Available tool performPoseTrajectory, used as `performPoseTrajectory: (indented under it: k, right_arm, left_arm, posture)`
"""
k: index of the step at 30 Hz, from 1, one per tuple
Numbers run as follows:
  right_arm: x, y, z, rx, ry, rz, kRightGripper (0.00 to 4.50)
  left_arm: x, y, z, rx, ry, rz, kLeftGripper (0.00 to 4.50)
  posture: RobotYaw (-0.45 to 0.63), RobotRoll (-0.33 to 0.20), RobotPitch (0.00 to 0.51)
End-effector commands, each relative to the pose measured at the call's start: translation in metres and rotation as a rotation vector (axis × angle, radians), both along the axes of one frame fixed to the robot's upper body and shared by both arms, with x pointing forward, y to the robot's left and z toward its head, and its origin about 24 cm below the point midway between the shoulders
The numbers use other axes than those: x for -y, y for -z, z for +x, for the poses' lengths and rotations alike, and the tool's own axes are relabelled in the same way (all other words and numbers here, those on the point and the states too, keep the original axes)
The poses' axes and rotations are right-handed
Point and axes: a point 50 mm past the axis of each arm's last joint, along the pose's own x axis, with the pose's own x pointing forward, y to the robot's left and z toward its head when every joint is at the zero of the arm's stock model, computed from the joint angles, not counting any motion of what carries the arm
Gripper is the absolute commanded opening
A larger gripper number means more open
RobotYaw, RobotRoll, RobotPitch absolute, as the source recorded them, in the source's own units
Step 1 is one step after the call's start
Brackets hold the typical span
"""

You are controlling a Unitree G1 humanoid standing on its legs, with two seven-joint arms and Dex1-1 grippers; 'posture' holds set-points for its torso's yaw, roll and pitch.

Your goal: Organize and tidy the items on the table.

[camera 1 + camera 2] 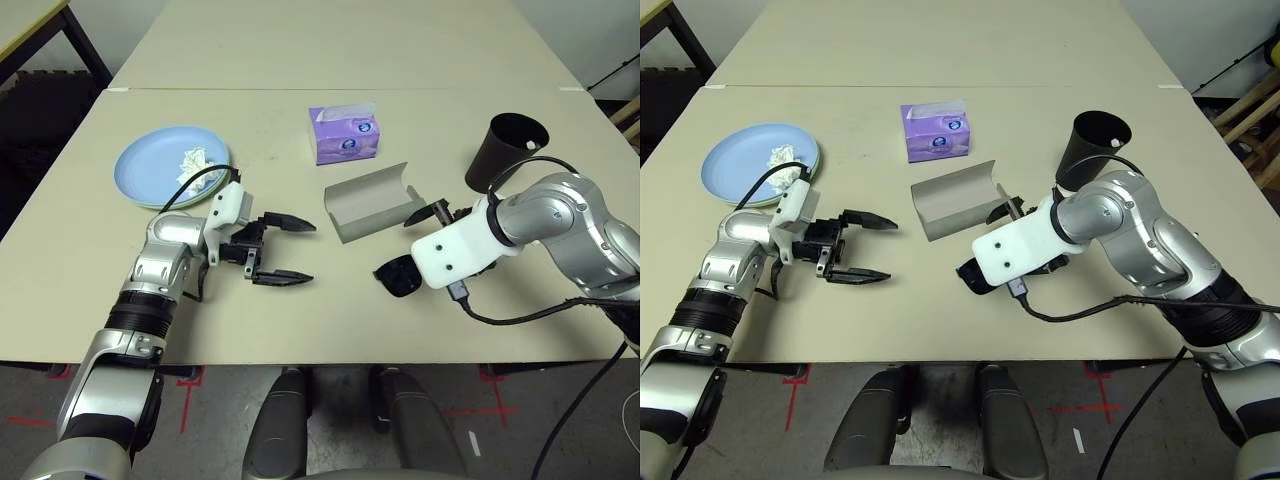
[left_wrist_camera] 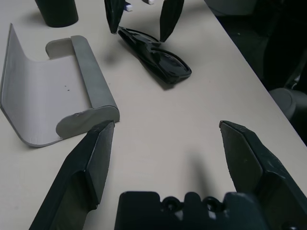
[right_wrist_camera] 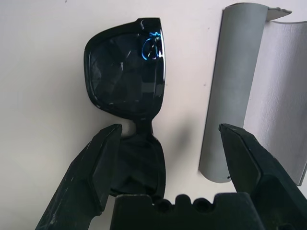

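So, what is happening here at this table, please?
The robot is tidying the table. Its right gripper is open, poised over the black sunglasses that lie beside the open grey glasses case, not yet gripping them. The left gripper is open too and holds nothing. A crumpled white tissue lies on the light blue plate, which sits on a pale green plate.

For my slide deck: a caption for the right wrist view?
Open right hand poised over black sunglasses lying beside the open grey glasses case.
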Motion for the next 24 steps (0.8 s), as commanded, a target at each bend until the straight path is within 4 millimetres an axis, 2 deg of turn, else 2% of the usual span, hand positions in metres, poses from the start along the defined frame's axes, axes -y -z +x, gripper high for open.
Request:
performPoseTrajectory:
  k: [1, 11, 24]
  right_arm:
    - [-0.0039, 0.003, -0.003, -0.015, -0.016, -0.013, 4.5]
    - [-0.004, 0.0049, -0.0027, -0.015, -0.022, -0.03, 4.5]
    - [-0.0029, 0.0097, 0.001, -0.003, -0.039, -0.044, 4.5]
  left_arm:
    - [-0.001, 0.0012, -0.0005, 0.012, 0.008, -0.008, 4.46]
    - [0.0019, -0.0038, -0.0031, 0.006, 0.02, -0.108, 4.46]
    - [0.003, -0.0042, -0.0044, -0.001, 0.023, -0.11, 4.46]
  posture:
    - [0.12, 0.0, 0.187]
    - [0.12, 0.0, 0.188]
    - [0.13, 0.0, 0.184]
